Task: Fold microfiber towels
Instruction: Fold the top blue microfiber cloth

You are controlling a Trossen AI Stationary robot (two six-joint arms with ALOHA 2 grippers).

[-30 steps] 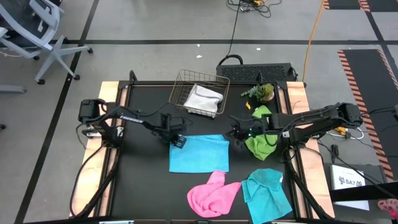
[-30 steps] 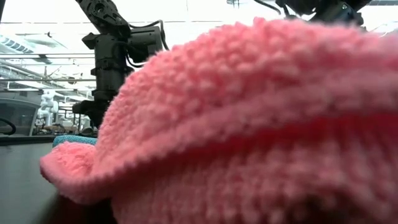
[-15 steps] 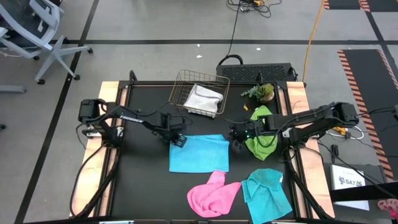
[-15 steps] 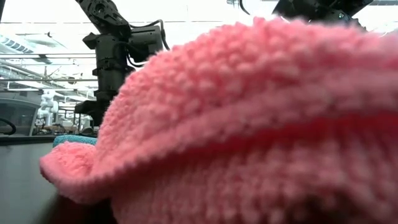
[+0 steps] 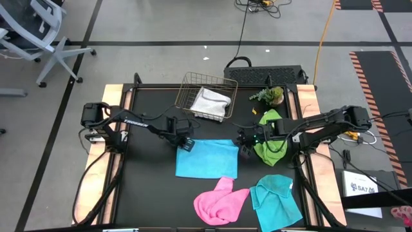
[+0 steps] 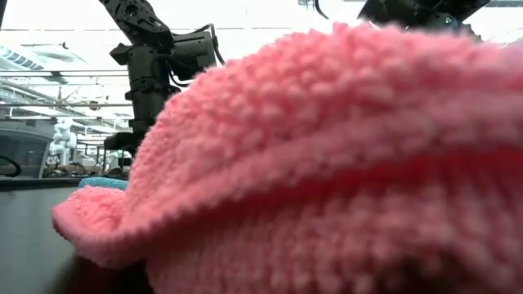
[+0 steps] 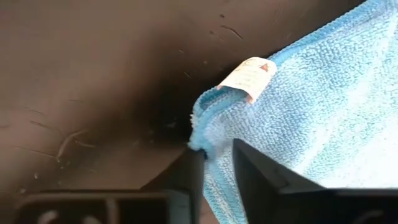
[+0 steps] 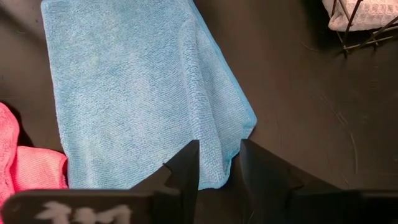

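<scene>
A cyan-blue microfiber towel [image 5: 206, 158] lies spread on the black table. My left gripper [image 5: 185, 145] is shut on its far left corner, next to a white tag [image 7: 249, 74]. My right gripper [image 8: 219, 167] stands open astride the towel's right edge, near the far right corner [image 8: 247, 124]. A pink towel [image 5: 221, 201] and a second cyan towel [image 5: 277, 197] lie crumpled at the near edge. A lime green towel [image 5: 270, 140] lies under the right arm. A white-grey towel [image 5: 210, 101] sits in the wire basket [image 5: 188, 90]. My left gripper pinches the blue towel's far left corner [image 7: 216, 163] between its two fingers, coming from above and pointing steeply down. The edge is bunched up at the fingers, and the rest of the towel lies flat on the table. My right gripper's fingers [image 8: 186, 165] straddle the towel's edge; whether they touch it I cannot tell.
A small green plant [image 5: 270, 95] stands at the far right. In the low view the pink towel [image 6: 327, 163] fills most of the picture, with the left arm [image 6: 151, 73] behind it. Bare table lies to the left of the blue towel.
My right gripper has tipped a little lower toward the blue towel's far right corner. The towels lie as before.
</scene>
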